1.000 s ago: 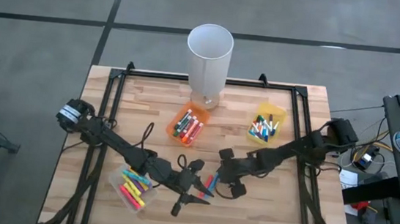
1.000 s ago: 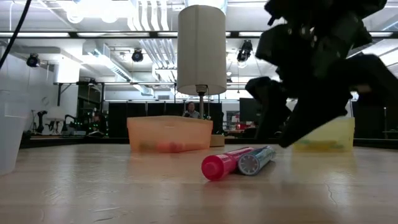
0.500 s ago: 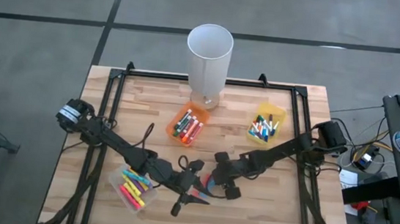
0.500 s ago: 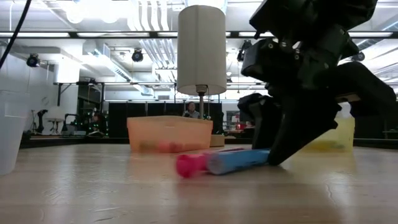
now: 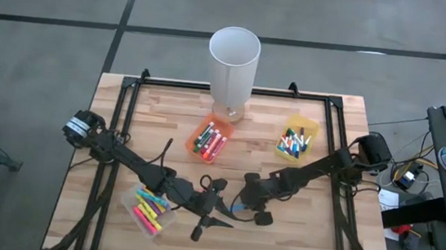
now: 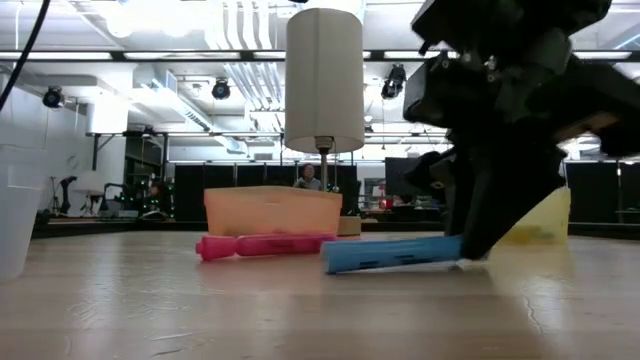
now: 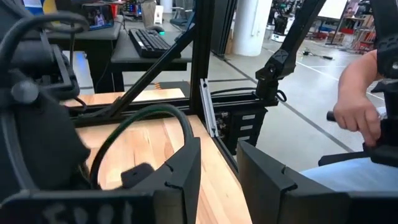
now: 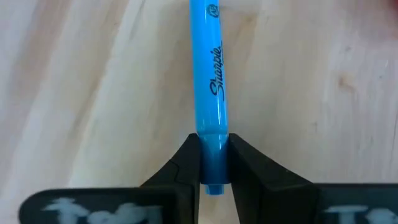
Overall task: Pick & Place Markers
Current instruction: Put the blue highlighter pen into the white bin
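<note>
A blue marker (image 8: pixel 209 87) lies on the wooden table (image 5: pixel 319 233) near its middle, with my right gripper (image 8: pixel 211 177) shut on one end. In the high view my right gripper (image 5: pixel 242 204) meets the marker (image 5: pixel 236 205) from the right. A pink marker (image 6: pixel 265 245) lies flat on the table just beyond the blue one (image 6: pixel 390 254). My left gripper (image 7: pixel 217 180) hangs open above the table, to the left of the markers, with nothing between its fingers; from above, my left gripper (image 5: pixel 222 207) stands beside my right one. My right gripper pinches the blue marker's end (image 8: pixel 211 163) between its two fingers (image 8: pixel 186 168), one on each side of the barrel. The fingers slant down from the table's right side, in line with the marker. The barrel reaches out past the fingertips toward the table's left and lies about level on the wood.
An orange bin (image 5: pixel 209 142), a yellow bin (image 5: pixel 297 142) and a clear bin (image 5: pixel 149 210) each hold several markers. A tall white cylinder (image 5: pixel 233 60) stands at the far edge. A black frame (image 5: pixel 331 152) borders the table. A person's hand (image 7: pixel 354 115) shows beyond the table.
My right gripper has sunk a little, rolled and shut on the blue marker's end. Both markers, which lay side by side with their ends toward the table's near edge, have swung broadside. The pink one has slid away toward the far left, apart from the blue one.
</note>
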Action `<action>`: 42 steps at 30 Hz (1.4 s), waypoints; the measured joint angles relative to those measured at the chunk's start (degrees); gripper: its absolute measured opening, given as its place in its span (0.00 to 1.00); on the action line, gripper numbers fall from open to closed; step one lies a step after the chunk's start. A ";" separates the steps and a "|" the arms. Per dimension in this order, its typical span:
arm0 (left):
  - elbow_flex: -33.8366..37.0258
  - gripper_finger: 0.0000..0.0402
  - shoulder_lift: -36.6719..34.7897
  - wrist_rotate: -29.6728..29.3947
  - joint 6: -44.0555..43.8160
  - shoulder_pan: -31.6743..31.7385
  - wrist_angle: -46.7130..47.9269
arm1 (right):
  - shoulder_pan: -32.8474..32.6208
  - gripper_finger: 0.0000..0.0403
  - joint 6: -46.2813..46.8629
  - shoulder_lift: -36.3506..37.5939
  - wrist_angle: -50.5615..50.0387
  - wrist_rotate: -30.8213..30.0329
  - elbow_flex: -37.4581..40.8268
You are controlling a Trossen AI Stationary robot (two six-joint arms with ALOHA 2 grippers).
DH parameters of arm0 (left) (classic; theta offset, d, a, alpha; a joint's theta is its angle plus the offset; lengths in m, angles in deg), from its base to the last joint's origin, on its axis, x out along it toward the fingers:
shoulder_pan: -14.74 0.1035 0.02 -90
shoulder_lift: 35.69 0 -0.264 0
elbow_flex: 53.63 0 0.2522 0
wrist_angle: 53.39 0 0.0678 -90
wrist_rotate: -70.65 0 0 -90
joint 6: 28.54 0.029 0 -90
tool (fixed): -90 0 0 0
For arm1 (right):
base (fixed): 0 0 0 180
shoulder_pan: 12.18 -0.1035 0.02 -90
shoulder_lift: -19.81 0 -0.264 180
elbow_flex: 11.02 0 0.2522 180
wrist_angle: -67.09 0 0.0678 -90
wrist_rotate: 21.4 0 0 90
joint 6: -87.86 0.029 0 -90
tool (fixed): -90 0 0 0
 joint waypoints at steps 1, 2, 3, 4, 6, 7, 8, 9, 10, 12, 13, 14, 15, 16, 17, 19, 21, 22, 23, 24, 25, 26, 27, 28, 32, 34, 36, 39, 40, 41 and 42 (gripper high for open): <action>0.00 0.27 0.00 0.01 0.00 0.00 0.20 | -0.25 0.12 0.89 0.55 -0.57 0.01 0.03; 0.00 0.27 0.00 0.02 0.02 -0.04 0.52 | -0.61 0.12 1.87 1.32 -1.11 0.01 0.03; 0.00 0.27 0.00 0.03 0.03 -0.07 0.83 | -0.96 0.12 2.68 2.09 -1.32 -0.01 0.03; 0.00 0.27 0.00 0.04 0.10 -0.07 1.17 | -1.38 0.12 3.64 3.08 -1.22 -0.04 0.03; 0.00 0.27 0.00 0.02 0.39 -0.04 1.56 | -2.19 0.12 5.27 5.48 -1.24 -0.27 0.03; 0.00 0.27 0.00 0.02 0.39 -0.01 1.61 | -2.47 0.12 6.42 6.87 -1.21 -0.59 0.03; 0.00 0.27 0.00 0.00 0.38 0.00 1.80 | -2.70 0.12 7.47 8.28 -1.44 -0.93 0.03; 0.00 0.27 0.00 -0.06 0.36 0.00 1.96 | -2.79 0.12 8.53 9.93 -2.06 -1.31 0.03; 0.00 0.27 0.00 -0.04 0.35 0.00 2.04 | -2.88 0.12 9.88 11.58 -2.95 -2.17 0.03; 0.00 0.27 0.00 -0.04 0.34 0.00 2.44 | -2.91 0.12 12.39 15.49 -5.18 -5.12 0.03; 0.00 0.27 0.00 -0.04 0.33 0.00 2.45 | -3.02 0.12 13.32 17.40 -6.87 -7.30 0.03; 0.00 0.27 0.00 -0.04 0.31 0.00 2.63 | -3.00 0.12 14.21 19.49 -8.18 -9.35 0.03; 0.00 0.27 0.00 -0.04 0.31 0.00 2.97 | -3.04 0.12 14.75 21.69 -9.48 -11.39 0.03; 0.00 0.27 0.00 -0.04 0.28 0.00 3.24 | -3.25 0.12 15.47 23.89 -10.87 -13.37 0.03; 0.00 0.27 0.02 -0.06 0.27 0.00 3.25 | -3.45 0.12 16.16 26.06 -11.86 -15.48 0.03; 0.00 0.27 0.02 -0.58 0.19 0.01 3.24 | -4.27 0.12 17.07 30.25 -12.12 -19.50 0.05; 0.00 0.27 0.02 -2.18 0.20 0.00 3.28 | -5.52 0.12 17.12 33.69 -12.20 -23.19 0.18; 0.00 0.27 0.03 -3.21 0.20 0.00 3.43 | -6.26 0.12 17.11 35.08 -12.05 -25.01 0.18; 0.00 0.27 0.04 -4.90 0.20 0.02 3.47 | -7.05 0.12 17.14 36.19 -12.07 -26.51 0.18; 0.00 0.27 0.04 -7.25 0.20 0.01 3.47 | -7.93 0.12 17.14 36.91 -11.91 -27.85 0.18; 0.00 0.27 0.04 -10.45 0.09 0.00 3.45 | -8.79 0.12 17.00 37.33 -11.21 -29.04 0.18; 0.00 0.27 0.04 -14.31 -0.64 0.00 3.45 | -9.70 0.12 16.85 37.54 -10.42 -30.20 0.18; 0.00 0.27 0.04 -18.43 -1.81 0.02 3.48 | -10.68 0.12 16.76 37.51 -9.78 -31.29 0.18; 0.00 0.27 0.04 -22.46 -3.34 0.02 3.51 | -11.59 0.12 16.46 37.18 -8.98 -32.25 0.21; 0.00 0.27 0.04 -27.71 -7.64 0.11 3.46 | -14.38 0.12 14.83 34.18 -4.67 -35.04 0.23; 0.00 0.28 0.08 -27.58 -7.15 0.02 3.08 | -15.12 0.12 14.51 32.26 -2.62 -36.14 0.23; 0.00 0.28 0.09 -26.77 -6.10 -0.06 2.56 | -15.40 0.12 14.33 30.39 -0.98 -37.15 0.23; 0.00 0.28 0.09 -24.77 -4.73 -0.07 2.01 | -15.39 0.12 13.68 27.74 1.26 -37.13 0.23; 0.00 0.28 0.09 -24.72 -4.74 -0.07 2.00 | -15.39 0.12 13.59 26.88 1.98 -37.18 0.23; 0.00 0.28 0.09 -24.72 -4.74 -0.07 2.06 | -15.39 0.12 13.53 26.14 2.49 -37.19 0.23; 0.02 0.28 0.10 -24.71 -4.73 -0.09 2.38 | -15.41 0.12 13.32 25.48 2.80 -37.26 0.16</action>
